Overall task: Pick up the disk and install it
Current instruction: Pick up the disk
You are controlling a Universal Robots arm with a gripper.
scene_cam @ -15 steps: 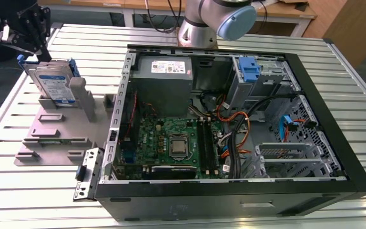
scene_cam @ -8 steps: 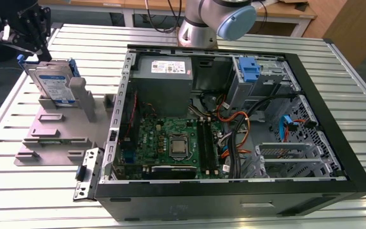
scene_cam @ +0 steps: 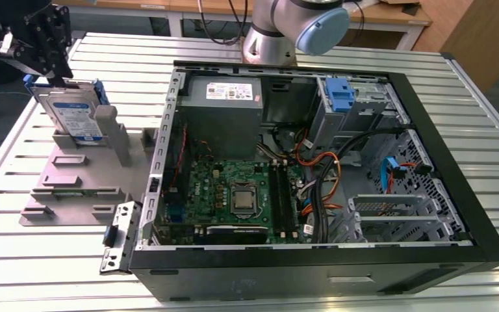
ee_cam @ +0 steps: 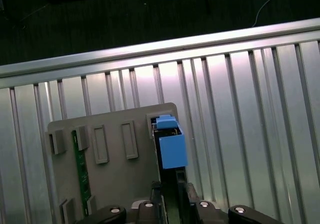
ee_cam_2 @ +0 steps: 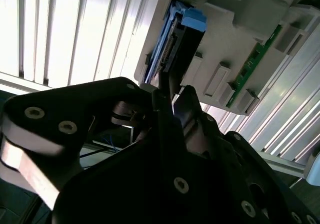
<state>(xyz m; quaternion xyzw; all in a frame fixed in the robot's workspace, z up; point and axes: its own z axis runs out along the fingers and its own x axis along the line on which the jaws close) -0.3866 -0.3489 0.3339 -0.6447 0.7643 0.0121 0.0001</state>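
First wrist view shows your fingers (ee_cam: pixel 189 198) pinched narrowly on the disk (ee_cam: pixel 172 150), which stands in its grey holder (ee_cam: pixel 115 184). You have not lifted it yet, and installing it in the computer case (scene_cam: pixel 457 214) is not done.

- Computer case (scene_cam: pixel 275 276): black tower lying on its side, side panel off, interior exposed.
- Table (scene_cam: pixel 50 260): ribbed metal surface, which supports the case; also seen in both wrist views (ee_cam_2: pixel 75 29) (ee_cam: pixel 240 109).
- Power supply (scene_cam: pixel 223 117): grey box in the far corner of the case, on the exterior view's left.
- Motherboard (scene_cam: pixel 210 188): green board on the case floor, below the power supply.
- Processor socket (scene_cam: pixel 243 198): at the centre of the motherboard.
- Blue bracket (scene_cam: pixel 342 94): in the far bay of the case, on the exterior view's right.
- Orange cables (scene_cam: pixel 319 166): routed inside the case, beside the motherboard.
- Grey fixture (scene_cam: pixel 67 188): just outside the case, on the exterior view's left.
- Green memory module (ee_cam: pixel 79 169): set in a fixture slot.
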